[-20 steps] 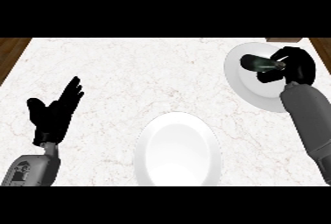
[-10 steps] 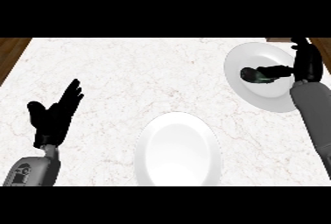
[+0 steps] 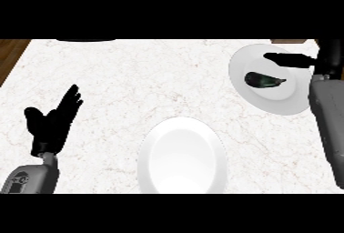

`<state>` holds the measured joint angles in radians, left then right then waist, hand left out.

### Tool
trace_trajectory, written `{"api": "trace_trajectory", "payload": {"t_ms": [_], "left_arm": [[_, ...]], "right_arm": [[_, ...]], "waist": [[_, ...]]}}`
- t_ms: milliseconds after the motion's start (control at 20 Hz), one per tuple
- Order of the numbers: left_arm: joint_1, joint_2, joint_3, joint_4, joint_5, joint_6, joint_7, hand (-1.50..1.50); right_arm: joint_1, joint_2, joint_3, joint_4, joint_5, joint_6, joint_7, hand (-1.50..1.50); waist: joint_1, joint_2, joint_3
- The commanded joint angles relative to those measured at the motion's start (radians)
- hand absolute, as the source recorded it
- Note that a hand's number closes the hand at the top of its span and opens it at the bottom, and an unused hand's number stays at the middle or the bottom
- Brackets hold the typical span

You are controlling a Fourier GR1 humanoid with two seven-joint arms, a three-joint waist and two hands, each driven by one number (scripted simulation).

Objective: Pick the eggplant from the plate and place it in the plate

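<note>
Eggplant (image 3: 263, 80) lying on the far-right plate (image 3: 250, 60), not held by anything. Dark, smallish, stem end pointing right toward the arm. Right hand (image 3: 293, 59) parked just beyond it at the plate's far edge, one digit stretched out leftward over the rim, apart from the eggplant. Looks uncurled and empty, though most of that hand is cut off by the frame's edge, so only partly sure. Left hand (image 3: 55, 119) resting at the near left, fingers straight and up, holding nothing, well away from everything.

Pickup plate (image 3: 181, 157) sitting near centre, bare, well apart from the target plate.

Stuff that could go sideways from here, just guessing:
- Rounded, glossy-looking eggplant on a smooth plate. Brushing it could squirt it out sideways or roll it toward the rim.
- Pulling away to the right with the forearm (image 3: 328, 119) lying along the right edge. Awkward wrist angle, easy to nudge the plate or the veg.
- Target plate sits close to the counter (image 3: 134, 77) edge at the right. A shove could slide it further out.
- Long carry to the near plate, so a shallow pinch on the tapered end risks slipping mid-way.
</note>
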<state>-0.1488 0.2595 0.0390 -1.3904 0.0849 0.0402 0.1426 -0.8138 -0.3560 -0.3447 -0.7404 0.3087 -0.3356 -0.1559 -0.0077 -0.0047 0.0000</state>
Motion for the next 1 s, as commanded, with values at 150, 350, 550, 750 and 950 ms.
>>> {"api": "trace_trajectory", "payload": {"t_ms": [150, 350, 550, 750, 950], "left_arm": [[-0.006, -0.006, 0.007, -0.007, 0.007, -0.018, 0.008, 0.0], [-0.02, -0.047, -0.02, -0.05, -0.04, 0.029, 0.059, 0.0], [-0.042, -0.03, 0.033, 0.054, -0.025, -0.021, -0.026, 0.0], [-0.008, -0.008, 0.043, -0.058, -0.007, -0.048, 0.059, 0.0], [-0.054, -0.074, 0.011, 0.05, -0.083, 0.015, -0.021, 0.0]], "right_arm": [[0.12, 0.012, -0.068, -0.06, -0.181, 0.204, -0.008, -1.5], [0.181, -0.051, -0.076, -0.135, -0.228, 0.257, -0.007, -1.5], [0.242, -0.048, -0.066, -0.156, -0.24, 0.247, -0.059, -1.5], [0.264, -0.114, -0.091, -0.164, -0.268, 0.266, -0.06, -1.5], [0.269, -0.166, -0.117, -0.083, -0.29, 0.303, -0.118, -1.5]], "waist": [[0.004, 0.004, 0.0], [0.008, 0.004, 0.0], [0.007, 0.006, 0.0], [0.009, 0.004, 0.0], [0.008, 0.007, 0.0]]}}
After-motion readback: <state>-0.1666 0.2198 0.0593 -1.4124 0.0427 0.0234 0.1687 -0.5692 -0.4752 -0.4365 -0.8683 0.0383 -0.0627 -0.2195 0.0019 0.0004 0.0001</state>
